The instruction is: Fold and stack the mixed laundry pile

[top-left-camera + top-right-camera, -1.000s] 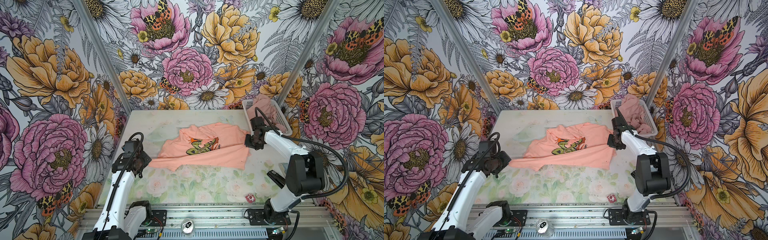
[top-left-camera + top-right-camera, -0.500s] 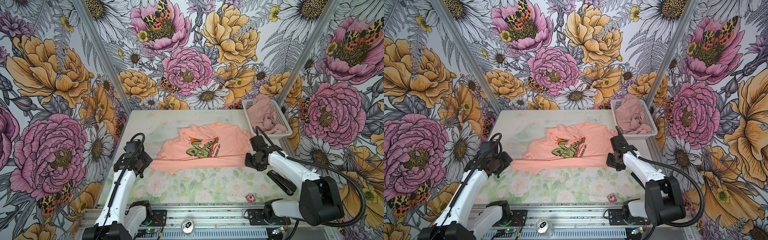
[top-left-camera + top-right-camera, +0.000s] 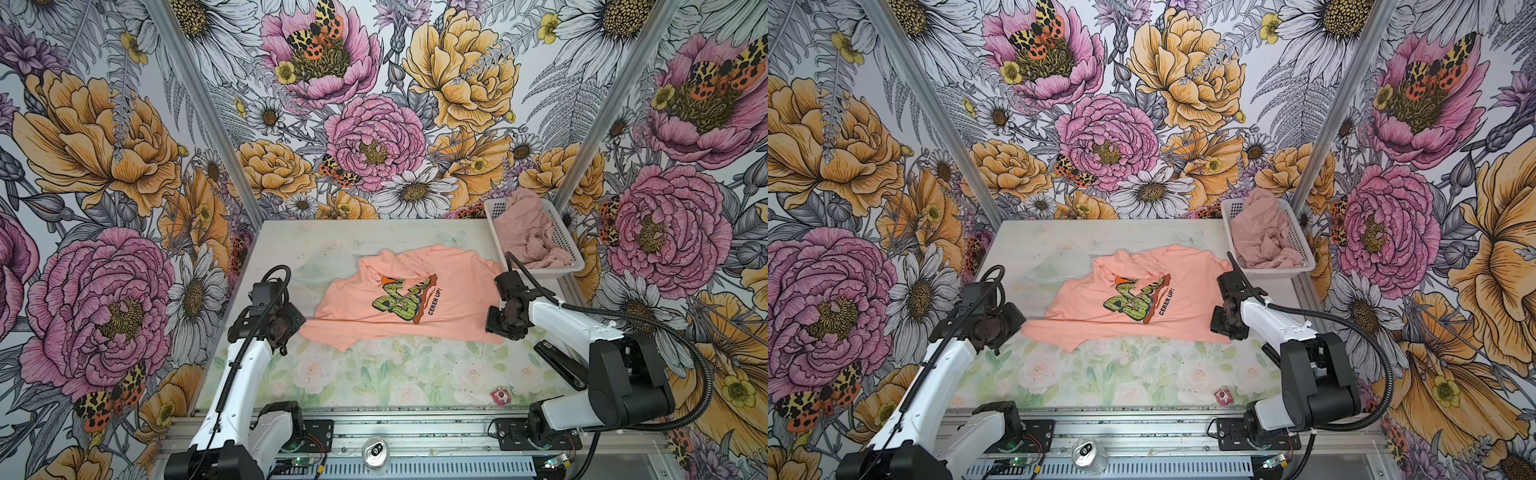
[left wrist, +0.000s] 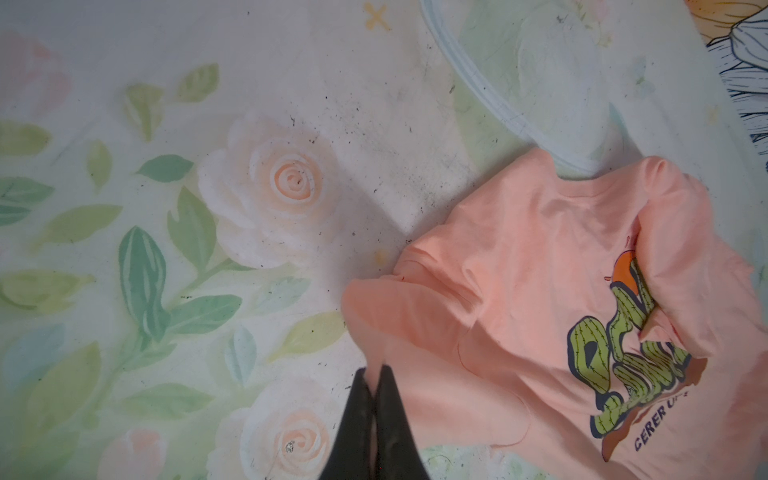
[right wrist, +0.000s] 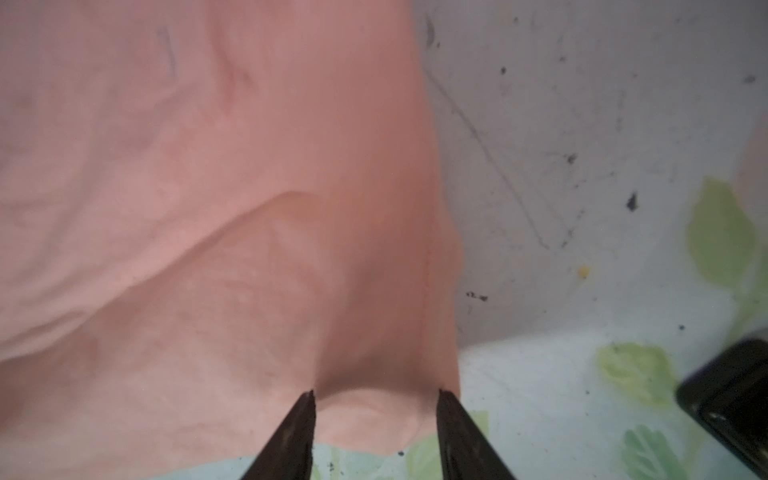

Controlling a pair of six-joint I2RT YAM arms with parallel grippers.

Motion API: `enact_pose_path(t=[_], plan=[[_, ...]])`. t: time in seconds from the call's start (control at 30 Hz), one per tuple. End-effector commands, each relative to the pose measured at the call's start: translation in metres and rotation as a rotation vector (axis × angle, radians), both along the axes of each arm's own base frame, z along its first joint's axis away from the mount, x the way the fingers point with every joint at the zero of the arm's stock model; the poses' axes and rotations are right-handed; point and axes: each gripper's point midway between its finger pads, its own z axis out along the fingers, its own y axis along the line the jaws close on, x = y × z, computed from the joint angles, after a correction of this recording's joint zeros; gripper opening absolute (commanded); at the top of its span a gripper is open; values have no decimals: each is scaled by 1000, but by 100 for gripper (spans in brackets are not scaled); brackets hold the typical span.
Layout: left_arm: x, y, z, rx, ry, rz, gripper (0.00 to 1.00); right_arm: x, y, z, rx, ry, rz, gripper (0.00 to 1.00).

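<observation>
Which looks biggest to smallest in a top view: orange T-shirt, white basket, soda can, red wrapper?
In a top view, largest first:
1. T-shirt
2. basket
3. can
4. wrapper, only a little smaller than the can, so that pair is close.

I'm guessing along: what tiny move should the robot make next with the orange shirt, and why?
Probably lift the right gripper clear: its jaws stand open astride a corner of the T-shirt, gripping nothing, while the left gripper is shut on the opposite edge.

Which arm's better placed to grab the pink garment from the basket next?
Right, probably: the right hand is open and nearer the basket; the left hand is shut on the T-shirt, farther away.
</observation>
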Motion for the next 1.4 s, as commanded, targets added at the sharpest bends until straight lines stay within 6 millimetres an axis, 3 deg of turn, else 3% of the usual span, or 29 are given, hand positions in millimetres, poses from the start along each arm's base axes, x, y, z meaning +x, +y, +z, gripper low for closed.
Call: enact_pose_path(t=[0.0, 0.07, 0.13, 0.17, 0.27, 0.37, 0.43, 0.53, 0.63, 0.73, 0.83, 0.9, 1.03, 1.13, 1.37], plan=[[3, -5, 2, -6, -26, -29, 0, -3, -9, -8, -53, -1, 8, 51], [4, -5, 1, -5, -23, -27, 0, -4, -11, -14, -65, 4, 6, 48], [4, -5, 0, -5, -20, -31, 0, -3, -13, -21, -71, 14, -1, 38], [4, -5, 0, -5, -19, -30, 0, -3, -14, -22, -76, 15, 0, 31], [4, -6, 4, -11, -31, -30, 0, -2, -14, -14, -69, -10, -5, 0], [4, -7, 10, -15, -55, -28, 0, 2, -12, 14, -46, -73, -12, 0], [7, -10, 16, -20, -68, -34, 0, 16, -9, 43, -33, -137, -11, 0], [13, -12, 21, -16, -75, -41, 0, 55, -8, 78, -39, -218, 14, 0], [18, -13, 24, -7, -73, -46, 0, 103, -11, 88, -53, -239, 35, 0], [20, -14, 23, -2, -65, -54, 0, 126, -14, 83, -47, -219, 51, 30], [19, -16, 21, -2, -59, -59, 0, 118, -17, 78, -52, -200, 55, 47], [18, -15, 19, -1, -57, -56, 0, 102, -21, 77, -63, -197, 39, 51], [19, -16, 15, -7, -47, -59, 0, 68, -19, 72, -35, -185, 10, 52], [21, -17, 15, -7, -49, -62, 0, 50, -10, 54, 21, -159, 0, 50], [24, -20, 15, -5, -49, -72, 0, 57, 11, 10, 118, -114, -9, 46]])
